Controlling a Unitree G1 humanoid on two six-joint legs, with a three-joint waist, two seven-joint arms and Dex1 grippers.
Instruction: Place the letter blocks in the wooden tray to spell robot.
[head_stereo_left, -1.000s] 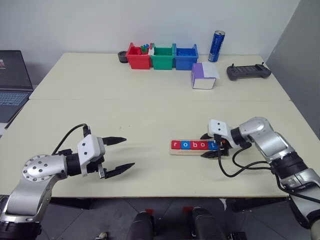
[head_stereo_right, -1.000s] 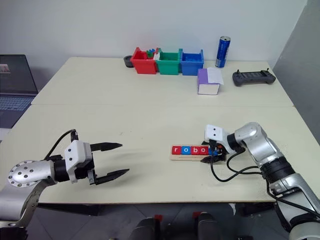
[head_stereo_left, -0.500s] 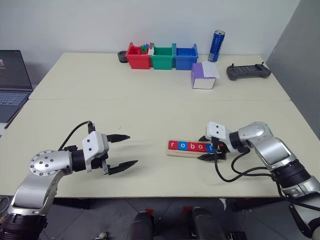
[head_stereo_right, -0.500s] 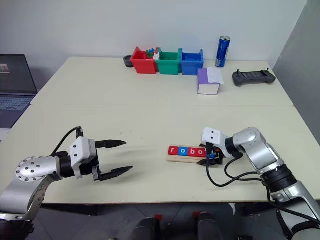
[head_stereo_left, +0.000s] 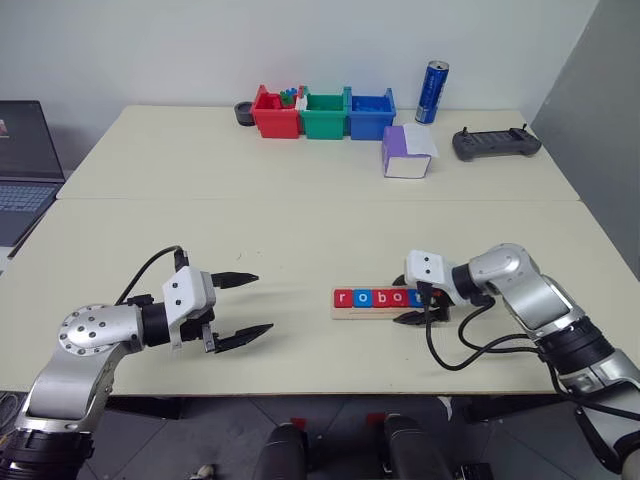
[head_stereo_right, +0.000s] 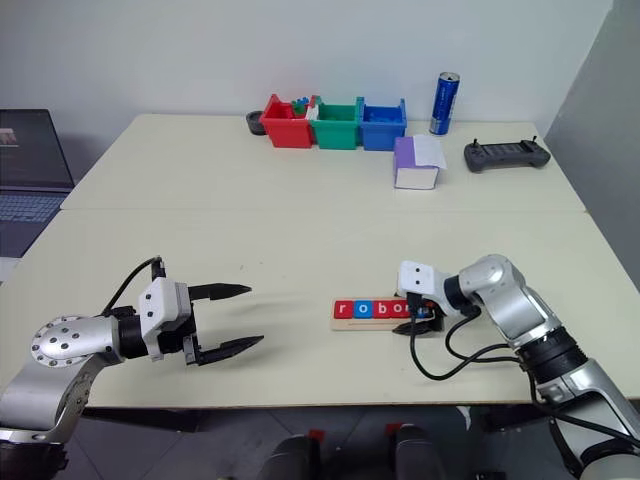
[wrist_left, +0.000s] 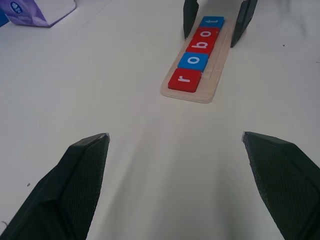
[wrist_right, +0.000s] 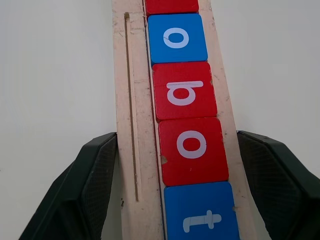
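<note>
Left hand (head_stereo_left: 241, 306) hangs spread and empty over the table (head_stereo_left: 300, 230). Wooden tray (head_stereo_left: 380, 310) has slid slightly left, letter blocks (wrist_left: 197, 53) reading "robot". Right hand (head_stereo_left: 412, 301) straddles its t-end, fingers touching the sides. Spelling looks complete.
</note>
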